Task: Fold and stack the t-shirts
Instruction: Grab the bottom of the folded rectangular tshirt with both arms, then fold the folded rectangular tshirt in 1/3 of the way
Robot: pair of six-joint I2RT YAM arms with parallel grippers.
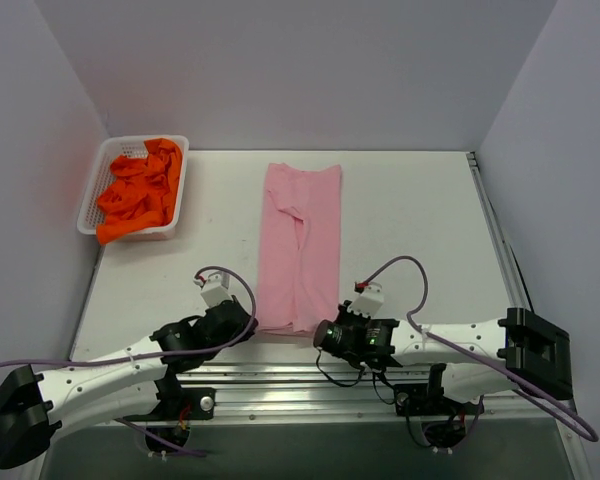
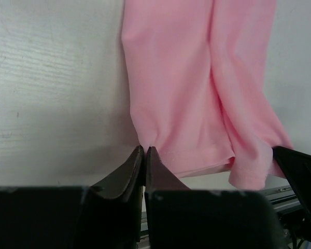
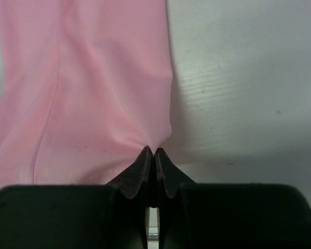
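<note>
My left gripper (image 2: 144, 153) and right gripper (image 3: 153, 153) are clamped on the lower hem corners of the pink t-shirt (image 1: 300, 235), a narrow lengthwise-folded strip at frame centre, open table (image 1: 420, 225) flanking both long edges.

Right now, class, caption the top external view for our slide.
Left pincer and right pincer pinch pink t-shirt at near hem; orange t-shirts fill white basket.

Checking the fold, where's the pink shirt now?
Top view: the pink t-shirt lies mid-table, right of the basket, near corners pinched by the left gripper and right gripper.
</note>
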